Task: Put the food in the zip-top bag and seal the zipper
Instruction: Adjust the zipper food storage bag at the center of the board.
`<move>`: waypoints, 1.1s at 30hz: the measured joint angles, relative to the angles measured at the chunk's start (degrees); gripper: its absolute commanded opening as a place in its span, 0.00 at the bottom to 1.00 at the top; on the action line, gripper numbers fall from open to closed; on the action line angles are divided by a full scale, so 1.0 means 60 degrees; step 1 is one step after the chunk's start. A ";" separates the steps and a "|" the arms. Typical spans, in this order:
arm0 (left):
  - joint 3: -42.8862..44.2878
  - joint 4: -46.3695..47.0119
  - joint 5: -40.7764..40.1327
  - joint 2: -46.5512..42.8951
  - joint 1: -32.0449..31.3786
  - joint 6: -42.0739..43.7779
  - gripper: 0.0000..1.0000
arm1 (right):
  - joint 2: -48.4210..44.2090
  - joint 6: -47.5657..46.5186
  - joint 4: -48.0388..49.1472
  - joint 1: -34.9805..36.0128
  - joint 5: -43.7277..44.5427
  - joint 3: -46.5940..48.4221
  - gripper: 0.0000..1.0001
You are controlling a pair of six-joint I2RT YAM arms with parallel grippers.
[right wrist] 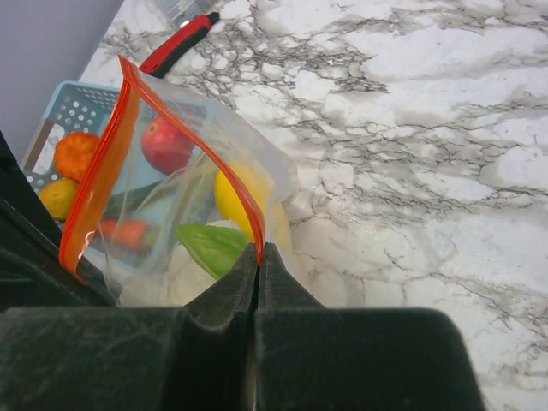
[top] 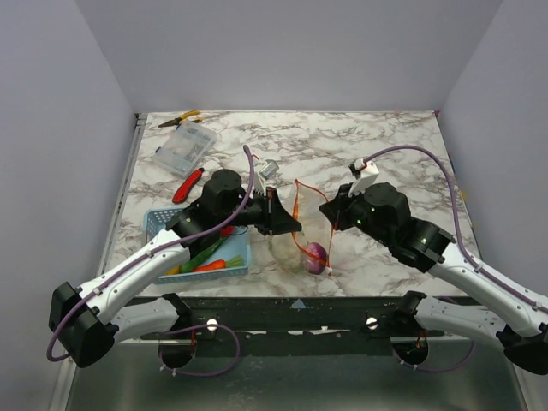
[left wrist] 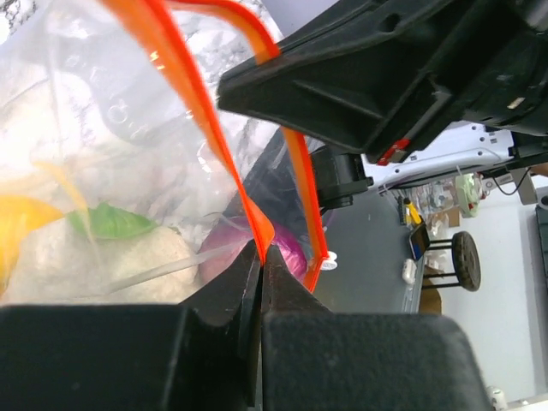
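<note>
Clear, floppy plastic zip-top bag point(top: 306, 242) stands on the grey-veined white marble tabletop point(top: 385, 145) between the two arms, near the front edge, its mouth facing up. Along that mouth the red-orange zipper strip point(top: 296, 205) is parted into an open loop, its two sides well apart in the middle.

The left hand point(left wrist: 259, 257) has its fingers pressed together on the left side of the loop, partway along. The right hand point(right wrist: 259, 257) pinches the strip the same way on the right side, so the mouth hangs stretched between them.

Inside the bag, the left wrist view shows a purple toy onion point(left wrist: 293, 248) just behind the pinched strip. Beside it are a white toy cauliflower point(left wrist: 137, 261), a green leaf-shaped piece point(left wrist: 111, 223) and a yellow toy piece point(left wrist: 17, 224) farther along.

A blue mesh plastic basket point(top: 157, 222) sits just left of the bag, under the left arm, holding an orange toy carrot point(top: 210, 265) and a long green piece point(top: 202, 254). A red round piece point(right wrist: 167, 144) shows through the film in the right wrist view; whether it lies in the bag or the basket cannot be told.

Farther back on the left lie a red-handled utility knife point(top: 187, 185) and a rigid clear plastic box point(top: 184, 147).
</note>
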 measured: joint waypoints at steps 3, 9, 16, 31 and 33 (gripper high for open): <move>0.0109 -0.0437 -0.0135 0.0131 0.0000 0.0142 0.00 | -0.0219 -0.0033 -0.0175 0.0000 0.0153 0.0000 0.01; 0.0229 -0.1166 -0.0659 0.0426 0.0004 0.0463 0.00 | -0.0404 -0.0062 -0.0339 0.0000 0.0390 0.0004 0.01; 0.0153 -0.0386 -0.0047 -0.0415 0.0018 0.0321 0.00 | -0.0670 -0.0015 -0.0601 0.0000 0.0135 0.0397 0.01; -0.0215 -0.1351 -0.0605 0.0882 0.0295 0.0117 0.00 | 0.0047 0.0047 -0.0532 0.0000 0.0517 -0.0076 0.01; -0.0222 -0.1341 -0.0601 0.0820 0.0302 0.0095 0.00 | 0.0102 0.0047 -0.0535 0.0000 0.0481 -0.0069 0.01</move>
